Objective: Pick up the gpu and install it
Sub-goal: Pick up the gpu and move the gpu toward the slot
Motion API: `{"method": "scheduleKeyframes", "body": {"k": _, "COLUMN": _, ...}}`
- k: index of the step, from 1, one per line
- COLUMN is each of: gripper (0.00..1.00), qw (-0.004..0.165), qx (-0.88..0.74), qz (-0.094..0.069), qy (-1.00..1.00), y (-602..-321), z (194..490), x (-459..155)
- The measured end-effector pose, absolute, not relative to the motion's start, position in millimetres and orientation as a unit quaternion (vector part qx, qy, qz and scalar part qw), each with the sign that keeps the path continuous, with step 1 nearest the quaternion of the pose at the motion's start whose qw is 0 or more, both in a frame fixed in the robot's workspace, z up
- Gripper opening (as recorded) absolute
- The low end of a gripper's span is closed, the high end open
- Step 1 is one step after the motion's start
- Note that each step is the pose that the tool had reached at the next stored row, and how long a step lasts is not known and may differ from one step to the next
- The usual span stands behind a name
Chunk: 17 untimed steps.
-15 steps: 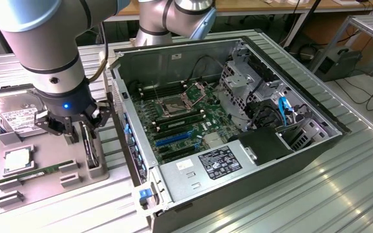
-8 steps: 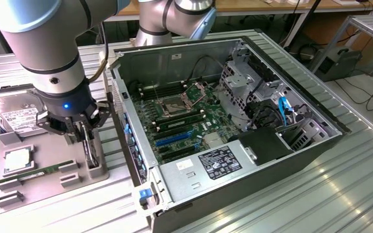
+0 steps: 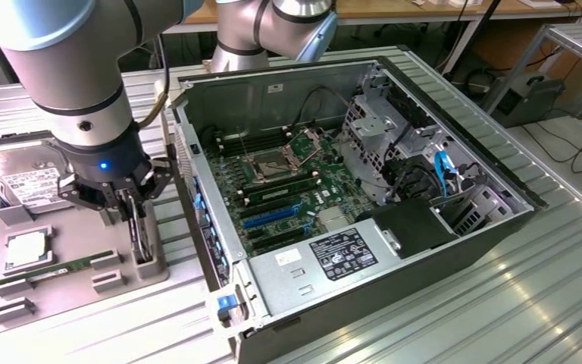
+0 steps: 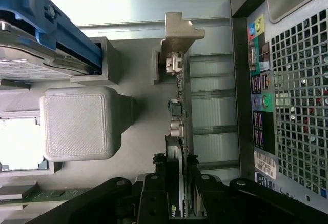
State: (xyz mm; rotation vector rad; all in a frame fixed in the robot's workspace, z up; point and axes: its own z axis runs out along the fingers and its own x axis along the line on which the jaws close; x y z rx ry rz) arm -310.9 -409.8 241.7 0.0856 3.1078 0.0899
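Wrist view: gpu [image 4: 179, 106] stands edgewise at the end effector's [image 4: 179, 193] tip.

The arm [image 3: 73, 76] stands upright, wrist vertical, its hand [image 3: 132, 220] pointing straight down.

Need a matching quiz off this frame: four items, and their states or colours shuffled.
1 gpu
2 hard drive
3 memory stick
4 computer case

A green, standing on edge
B side open, motherboard exposed
C on edge in a slot of the grey holder, pincer at it
D silver, white label

Pairs: 1-C, 2-D, 3-A, 4-B
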Motion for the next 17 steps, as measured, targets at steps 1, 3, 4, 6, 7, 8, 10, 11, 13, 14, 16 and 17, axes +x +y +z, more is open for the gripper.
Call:
{"method": "scheduleKeyframes", "body": {"k": 1, "gripper": 0.26, "qw": 0.015, "qx": 0.022, "qz": 0.029, "qy": 0.999, "y": -409.8, "z": 241.7, "x": -310.9}}
{"method": "scheduleKeyframes", "body": {"k": 3, "gripper": 0.26, "qw": 0.015, "qx": 0.008, "qz": 0.029, "qy": 0.999, "y": -409.8, "z": 241.6, "x": -310.8}}
{"method": "scheduleKeyframes", "body": {"k": 4, "gripper": 0.26, "qw": 0.015, "qx": 0.001, "qz": 0.029, "qy": 0.999, "y": -409.8, "z": 241.6, "x": -310.8}}
{"method": "scheduleKeyframes", "body": {"k": 6, "gripper": 0.26, "qw": 0.015, "qx": -0.006, "qz": 0.029, "qy": 0.999, "y": -409.8, "z": 241.6, "x": -310.9}}
{"method": "scheduleKeyframes", "body": {"k": 7, "gripper": 0.26, "qw": 0.015, "qx": -0.006, "qz": 0.029, "qy": 0.999, "y": -409.8, "z": 241.6, "x": -310.8}}
{"method": "scheduleKeyframes", "body": {"k": 8, "gripper": 0.26, "qw": 0.015, "qx": -0.006, "qz": 0.029, "qy": 0.999, "y": -409.8, "z": 241.6, "x": -310.8}}
{"method": "scheduleKeyframes", "body": {"k": 10, "gripper": 0.26, "qw": 0.015, "qx": -0.006, "qz": 0.029, "qy": 0.999, "y": -409.8, "z": 241.6, "x": -310.8}}
{"method": "scheduleKeyframes", "body": {"k": 11, "gripper": 0.26, "qw": 0.015, "qx": -0.006, "qz": 0.029, "qy": 0.999, "y": -409.8, "z": 241.6, "x": -310.8}}
{"method": "scheduleKeyframes", "body": {"k": 13, "gripper": 0.26, "qw": 0.015, "qx": -0.006, "qz": 0.029, "qy": 0.999, "y": -409.8, "z": 241.7, "x": -310.8}}
{"method": "scheduleKeyframes", "body": {"k": 14, "gripper": 0.26, "qw": 0.015, "qx": -0.006, "qz": 0.029, "qy": 0.999, "y": -409.8, "z": 242.2, "x": -310.8}}
{"method": "scheduleKeyframes", "body": {"k": 16, "gripper": 0.26, "qw": 0.015, "qx": -0.007, "qz": 0.03, "qy": 0.999, "y": -409.8, "z": 243.5, "x": -310.8}}
{"method": "scheduleKeyframes", "body": {"k": 17, "gripper": 0.26, "qw": 0.015, "qx": -0.007, "qz": 0.03, "qy": 0.999, "y": -409.8, "z": 245.3, "x": -310.9}}
